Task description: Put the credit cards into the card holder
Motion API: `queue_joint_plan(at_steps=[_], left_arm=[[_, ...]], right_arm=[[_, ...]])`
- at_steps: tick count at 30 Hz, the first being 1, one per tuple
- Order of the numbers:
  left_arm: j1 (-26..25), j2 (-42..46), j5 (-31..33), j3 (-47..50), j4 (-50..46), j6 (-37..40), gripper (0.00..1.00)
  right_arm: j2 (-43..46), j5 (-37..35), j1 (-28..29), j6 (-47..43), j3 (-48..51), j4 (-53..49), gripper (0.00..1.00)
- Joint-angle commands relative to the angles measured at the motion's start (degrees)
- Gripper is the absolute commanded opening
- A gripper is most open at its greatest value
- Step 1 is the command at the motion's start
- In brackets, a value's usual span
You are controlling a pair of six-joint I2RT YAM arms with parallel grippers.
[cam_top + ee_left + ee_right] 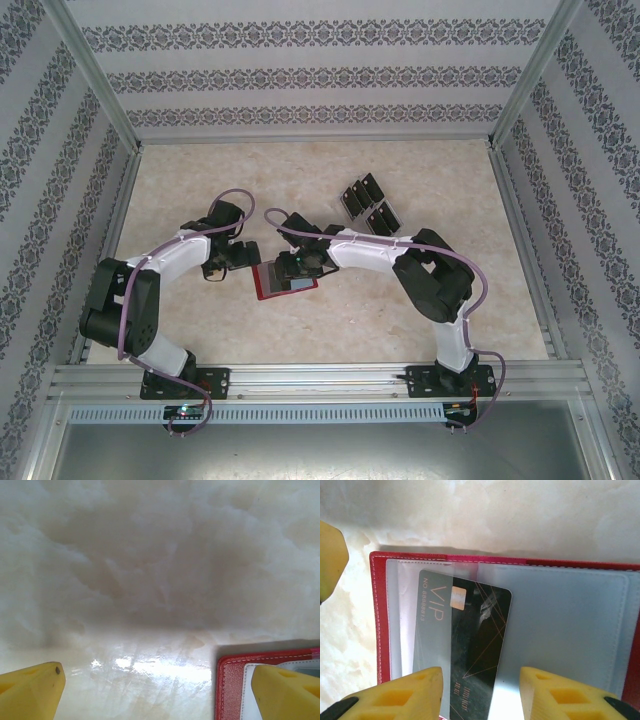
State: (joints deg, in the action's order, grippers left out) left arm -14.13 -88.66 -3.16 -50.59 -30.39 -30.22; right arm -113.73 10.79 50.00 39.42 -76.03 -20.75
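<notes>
The red card holder (268, 287) lies open on the table between my two grippers, its pale inner pockets facing up (560, 625). One black credit card (475, 630) marked VIP lies tilted on it, its left part slid under the left pocket's flap. My right gripper (481, 695) stands open astride the card's near end, with a gap between the card and the right finger. My left gripper (157, 690) is wide open over bare table, its right fingertip (285, 690) above the holder's corner (230, 680). Several more black credit cards (367, 203) sit further back.
The spare cards rest on a clear rack behind the right arm. A yellow fingertip of the left gripper (330, 555) shows just left of the holder. Patterned walls and metal rails (300, 380) close in the marble tabletop (200, 180), with free room at the back left.
</notes>
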Motion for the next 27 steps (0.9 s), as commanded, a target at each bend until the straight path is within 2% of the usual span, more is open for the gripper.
queue_joint_plan(at_steps=[1,27], left_arm=[[0.62,-0.46,0.96,0.67,-1.37,0.78,0.97],[0.64,-2.71,-0.2,2.78,0.82,0.95,0.97]], right_arm=[[-1.02,0.37,0.01,-0.35,-1.96,-0.16,0.46],[-5.45,2.58,1.45,-0.04,-7.22,-0.52,0.45]])
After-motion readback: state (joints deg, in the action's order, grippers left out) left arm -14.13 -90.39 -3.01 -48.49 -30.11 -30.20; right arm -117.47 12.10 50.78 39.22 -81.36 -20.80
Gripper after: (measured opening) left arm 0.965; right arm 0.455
